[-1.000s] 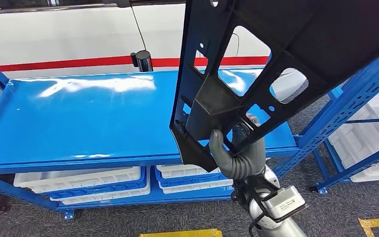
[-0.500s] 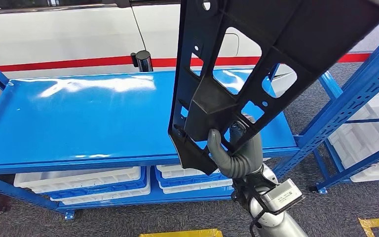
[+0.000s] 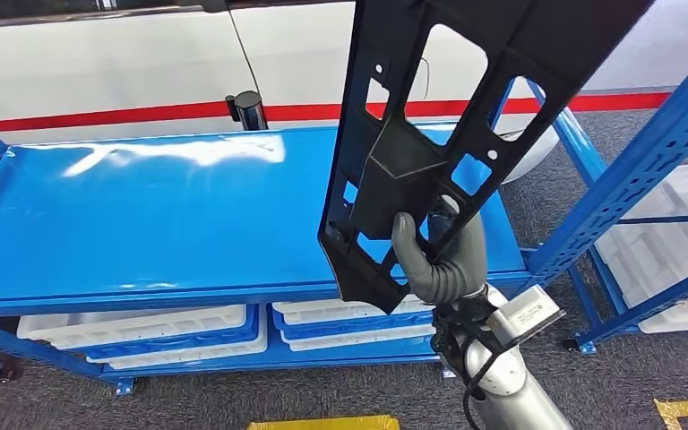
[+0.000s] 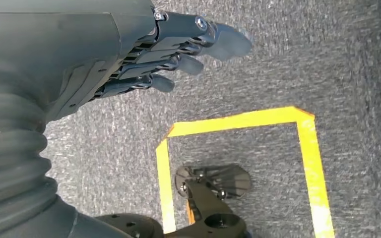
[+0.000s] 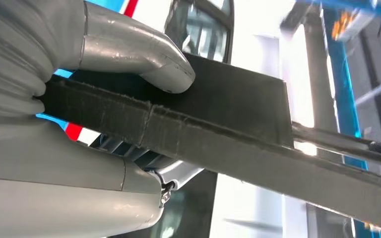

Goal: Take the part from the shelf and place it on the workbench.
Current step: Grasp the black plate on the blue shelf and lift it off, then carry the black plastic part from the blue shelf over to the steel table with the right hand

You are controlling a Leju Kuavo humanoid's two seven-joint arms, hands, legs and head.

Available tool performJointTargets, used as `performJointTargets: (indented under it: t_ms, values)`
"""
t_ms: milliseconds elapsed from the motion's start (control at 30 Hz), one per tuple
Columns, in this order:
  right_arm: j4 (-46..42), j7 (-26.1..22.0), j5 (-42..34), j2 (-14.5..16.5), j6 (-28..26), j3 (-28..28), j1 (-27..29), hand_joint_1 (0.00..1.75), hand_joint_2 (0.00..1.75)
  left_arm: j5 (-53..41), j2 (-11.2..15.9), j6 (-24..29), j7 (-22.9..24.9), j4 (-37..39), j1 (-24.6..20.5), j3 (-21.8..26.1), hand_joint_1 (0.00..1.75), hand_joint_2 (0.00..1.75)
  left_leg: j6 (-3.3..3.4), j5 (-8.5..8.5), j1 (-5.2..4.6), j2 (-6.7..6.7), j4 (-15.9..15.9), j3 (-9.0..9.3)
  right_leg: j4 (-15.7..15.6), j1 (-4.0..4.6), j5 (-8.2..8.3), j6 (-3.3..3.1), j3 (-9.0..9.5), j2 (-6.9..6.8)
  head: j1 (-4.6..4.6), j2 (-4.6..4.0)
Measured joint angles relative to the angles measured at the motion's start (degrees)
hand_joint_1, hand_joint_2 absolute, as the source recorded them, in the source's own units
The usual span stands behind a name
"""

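From the head view I have the right hand (image 3: pixel 439 260) clamped on the part (image 3: pixel 439 134), a long black plastic panel with several cut-out windows, held up in the air in front of the blue workbench (image 3: pixel 143 224). The part's long axis runs steeply upward: its lower end sits just beside my thumb, low and toward the bench's front edge, and it rises tilted to the right until it leaves the top of the picture. Its ribbed face is turned toward me. It touches neither the bench top nor the blue shelf upright (image 3: pixel 636 170) standing to the right. Below the bench top I see white bins (image 3: pixel 143 324) on a lower level, and a white car and a red barrier belt behind. The right wrist view gives me what the head cannot: the grey thumb (image 5: pixel 139 54) pressed flat on one face of the part (image 5: pixel 218 129), with the panel's edge wedged deep into the palm. The left wrist view shows my left hand (image 4: pixel 144 59) holding nothing, fingers fairly straight and close together, hanging over grey carpet with a yellow tape outline (image 4: pixel 238 119).
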Motion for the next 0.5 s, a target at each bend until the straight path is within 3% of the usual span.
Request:
performJointTargets:
  t_ms: [67,100,167,200,233,267,300,367,400,500]
  values:
    - [0.13,0.06,0.33,-0.05,-0.35,-0.31,0.01,1.75,1.75,-0.01,-0.02,0.01,0.03,0.0,0.04,0.02,0.0,1.75,-0.3,-0.94,0.33,0.21,1.25,-0.34,0.0,0.06,-0.2,-0.81,0.25,0.0,-0.04,0.0]
    - [0.15,0.08,0.45,-0.05,-0.47,-0.45,-0.03,1.75,1.75,-0.04,-0.04,0.01,0.04,0.0,0.03,0.02,0.0,1.75,-0.37,-2.28,0.41,0.29,3.66,-1.42,-0.06,0.08,-0.28,-1.27,0.43,-0.04,-0.06,0.0]
    - [0.24,0.09,0.57,-0.05,-0.58,-0.61,-0.07,1.75,1.75,-0.09,-0.07,0.01,0.09,0.0,0.03,0.03,0.0,1.75,-0.28,-5.76,0.35,0.37,11.62,-5.45,-0.1,0.33,-0.44,-1.98,0.62,-0.14,-0.07,0.0]
    - [0.34,0.1,0.58,-0.06,-0.6,-0.64,-0.05,1.75,1.75,-0.11,-0.07,0.01,0.14,0.0,0.07,0.04,0.0,1.75,-0.2,-6.92,0.31,0.36,15.44,-7.61,-0.09,0.51,-0.49,-2.21,0.66,-0.17,-0.08,0.0]
    - [0.45,0.15,0.58,-0.06,-0.61,-0.66,-0.02,1.75,1.75,-0.11,-0.07,0.01,0.18,0.0,0.13,0.05,0.0,1.75,-0.08,-7.06,0.31,0.36,17.57,-9.03,-0.09,0.66,-0.51,-2.31,0.71,-0.14,-0.07,0.0]
    - [0.55,0.23,0.58,-0.06,-0.62,-0.66,0.0,1.75,1.75,-0.11,-0.07,0.01,0.21,0.0,0.18,0.07,0.0,1.75,0.08,-6.12,0.31,0.36,17.61,-9.47,-0.08,0.76,-0.53,-2.33,0.8,-0.09,-0.08,0.0]
    - [0.61,0.36,0.52,-0.05,-0.62,-0.66,0.01,1.75,1.75,-0.11,-0.07,0.0,0.21,0.0,0.19,0.09,0.0,1.75,0.28,-4.22,0.31,0.36,15.43,-8.8,-0.08,0.79,-0.54,-2.33,0.93,-0.03,-0.07,0.0]
    - [0.67,0.62,0.32,-0.01,-0.6,-0.65,0.02,1.75,1.75,-0.11,-0.07,-0.05,0.14,0.0,0.17,0.11,0.0,1.75,0.52,0.01,0.25,0.32,7.92,-5.81,0.0,0.96,-0.58,-2.27,1.09,0.07,-0.07,0.0]
    - [0.69,0.74,0.15,0.01,-0.58,-0.67,0.02,1.75,1.75,-0.11,-0.08,-0.09,0.06,0.0,0.12,0.12,0.0,1.75,0.47,1.26,0.15,0.27,4.85,-4.62,0.03,1.08,-0.57,-2.15,1.0,0.09,-0.06,0.0]
    - [0.81,0.99,-0.16,0.02,-0.55,-0.75,0.06,1.75,1.75,-0.14,-0.11,-0.18,-0.16,0.0,0.09,0.13,0.0,1.75,0.68,2.0,-0.45,0.03,2.15,-4.09,-0.35,1.1,-0.1,-1.22,0.64,0.08,0.0,0.0]
